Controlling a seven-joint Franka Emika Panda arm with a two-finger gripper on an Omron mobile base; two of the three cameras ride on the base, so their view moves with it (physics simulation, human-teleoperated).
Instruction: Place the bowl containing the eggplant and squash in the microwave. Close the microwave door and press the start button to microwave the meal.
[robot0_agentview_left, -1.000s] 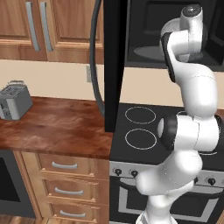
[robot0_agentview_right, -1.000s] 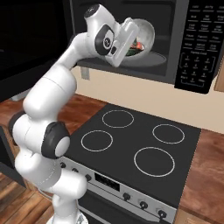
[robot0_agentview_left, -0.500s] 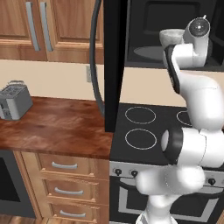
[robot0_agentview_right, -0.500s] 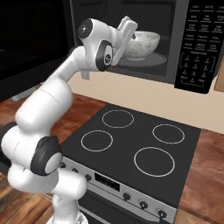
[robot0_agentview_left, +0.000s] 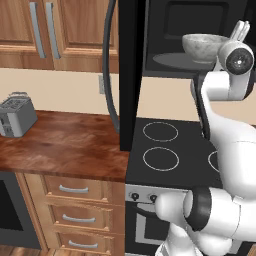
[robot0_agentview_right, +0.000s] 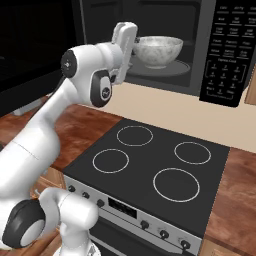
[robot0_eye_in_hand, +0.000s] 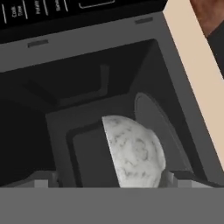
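Claw (robot0_agentview_right: 131, 42) gapes wide, empty, just beside the round speckled whitish-grey stone-look bowl (robot0_agentview_right: 158, 51), which sits upright on the grey round turntable plate (robot0_agentview_right: 172, 69) inside the large black microwave (robot0_agentview_right: 227, 55).

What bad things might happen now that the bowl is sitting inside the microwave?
The open hand sits close beside the bowl, so backing out carelessly might bump it and tip it off the turntable plate.

The microwave door stands wide open. The arm must reach around it, and swinging it shut too early might hit the arm.
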